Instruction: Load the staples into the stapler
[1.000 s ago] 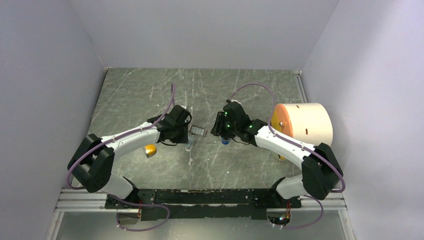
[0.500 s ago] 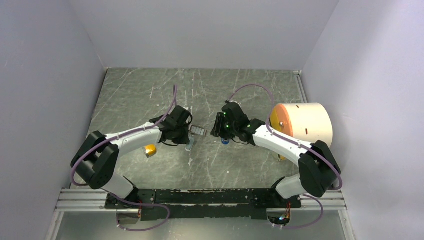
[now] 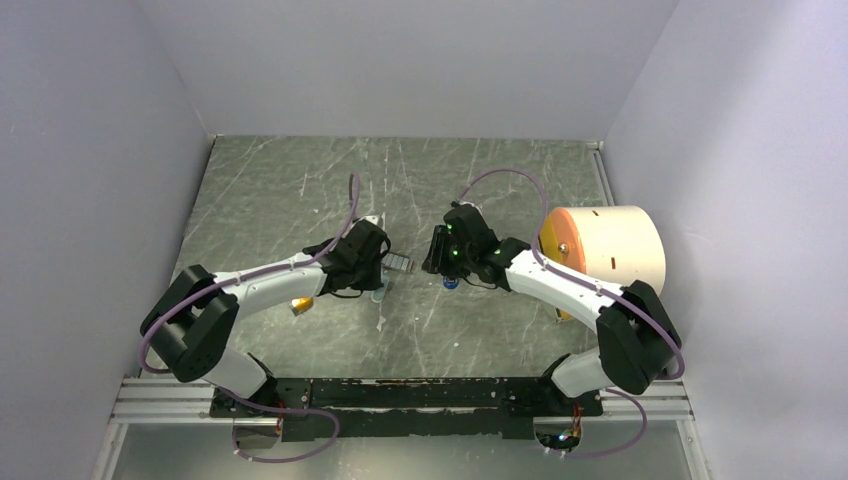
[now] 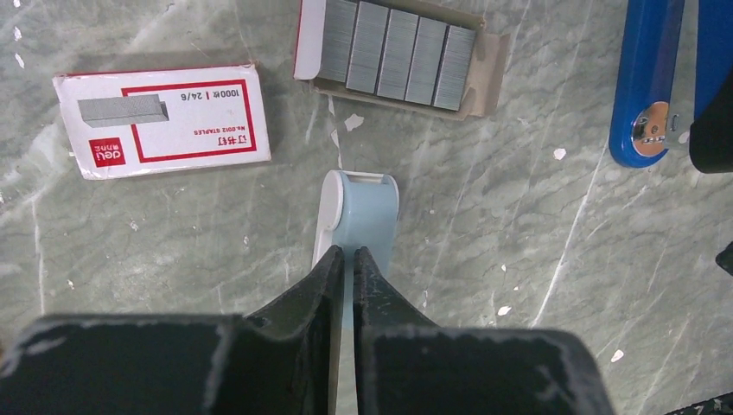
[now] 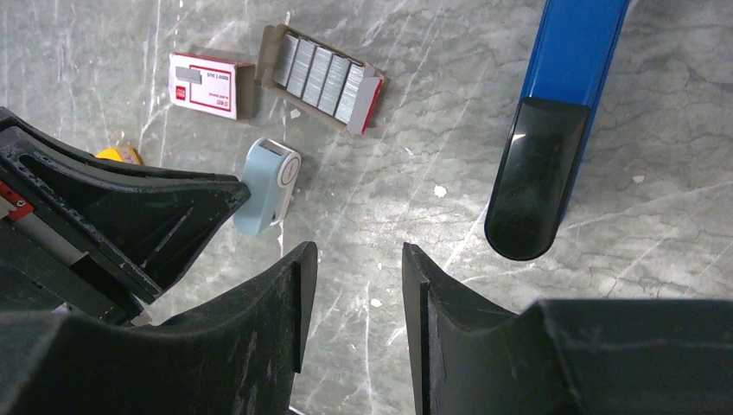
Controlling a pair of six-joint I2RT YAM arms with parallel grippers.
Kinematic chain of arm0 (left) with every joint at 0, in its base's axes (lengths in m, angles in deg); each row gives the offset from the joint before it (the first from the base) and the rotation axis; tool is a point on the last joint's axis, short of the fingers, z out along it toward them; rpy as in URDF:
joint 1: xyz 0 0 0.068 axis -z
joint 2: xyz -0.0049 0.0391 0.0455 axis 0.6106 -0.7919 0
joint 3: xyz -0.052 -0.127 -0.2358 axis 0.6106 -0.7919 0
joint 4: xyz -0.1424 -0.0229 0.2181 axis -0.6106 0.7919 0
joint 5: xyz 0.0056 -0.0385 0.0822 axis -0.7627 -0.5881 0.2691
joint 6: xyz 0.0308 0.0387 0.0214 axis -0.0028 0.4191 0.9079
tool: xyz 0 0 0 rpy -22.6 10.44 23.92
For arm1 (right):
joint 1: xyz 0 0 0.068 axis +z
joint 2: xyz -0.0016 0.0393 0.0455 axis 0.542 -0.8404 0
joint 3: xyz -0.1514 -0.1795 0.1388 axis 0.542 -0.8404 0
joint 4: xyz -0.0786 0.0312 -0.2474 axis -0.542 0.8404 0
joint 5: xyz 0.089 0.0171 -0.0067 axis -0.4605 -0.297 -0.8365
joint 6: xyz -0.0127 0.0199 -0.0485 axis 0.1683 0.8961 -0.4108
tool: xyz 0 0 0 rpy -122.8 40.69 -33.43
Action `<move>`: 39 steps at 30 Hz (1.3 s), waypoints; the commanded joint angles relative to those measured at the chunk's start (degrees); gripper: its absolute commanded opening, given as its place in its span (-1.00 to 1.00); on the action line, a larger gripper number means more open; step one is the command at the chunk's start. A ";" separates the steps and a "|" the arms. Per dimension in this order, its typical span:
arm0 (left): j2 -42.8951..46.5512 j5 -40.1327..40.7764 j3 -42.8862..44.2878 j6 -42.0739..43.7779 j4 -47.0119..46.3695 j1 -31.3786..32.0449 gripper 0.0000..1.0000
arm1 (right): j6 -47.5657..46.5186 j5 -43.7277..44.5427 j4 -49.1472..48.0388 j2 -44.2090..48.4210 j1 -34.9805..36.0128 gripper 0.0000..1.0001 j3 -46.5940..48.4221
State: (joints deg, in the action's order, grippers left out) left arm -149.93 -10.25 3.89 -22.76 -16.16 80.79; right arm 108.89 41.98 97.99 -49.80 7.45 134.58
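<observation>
Tray [image 4: 486, 82], grey card, open-topped: holds 5 silvery ribbed blocks of staples [image 4: 398, 54], side by side. Stapler [image 4: 648, 82], glossy blue with a rounded black end, lies apart from the tray; flat red-and-white box [image 4: 164, 119] on the tray's opposite side. Left gripper [image 4: 347, 253] closed, empty, above a pale blue rounded case [image 4: 372, 203] near the tray. Right gripper [image 5: 356, 255] open, empty

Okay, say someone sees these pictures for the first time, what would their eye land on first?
Probably the big cream drum with its orange face, lying on its side at the right of the top view. Next comes the blue stapler, ahead of the open right gripper. Then the rows of silvery staples beside the red-and-white box, just beyond the shut left gripper.
</observation>
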 commanded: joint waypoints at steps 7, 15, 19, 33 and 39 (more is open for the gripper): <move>2.58 2.15 8.06 1.81 8.22 1.60 -0.46 | -0.52 3.02 3.34 3.49 -0.44 -0.09 1.86; 7.43 4.01 12.48 3.98 11.78 1.03 -0.28 | -3.10 8.03 9.57 8.36 -0.39 -0.04 4.65; 14.06 7.27 13.62 6.04 14.38 0.94 0.02 | -7.23 10.05 12.45 13.23 -0.44 0.36 5.70; 36.37 24.96 31.83 11.84 38.42 0.96 0.90 | -14.14 33.94 33.84 31.05 -0.32 1.00 20.04; 40.37 28.32 38.52 11.55 44.15 0.92 0.91 | -15.70 37.09 36.49 33.77 -0.41 1.00 24.70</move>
State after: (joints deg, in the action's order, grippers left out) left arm -111.02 13.77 39.10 -12.49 21.06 81.93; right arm 95.56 74.24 130.43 -17.08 7.34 156.81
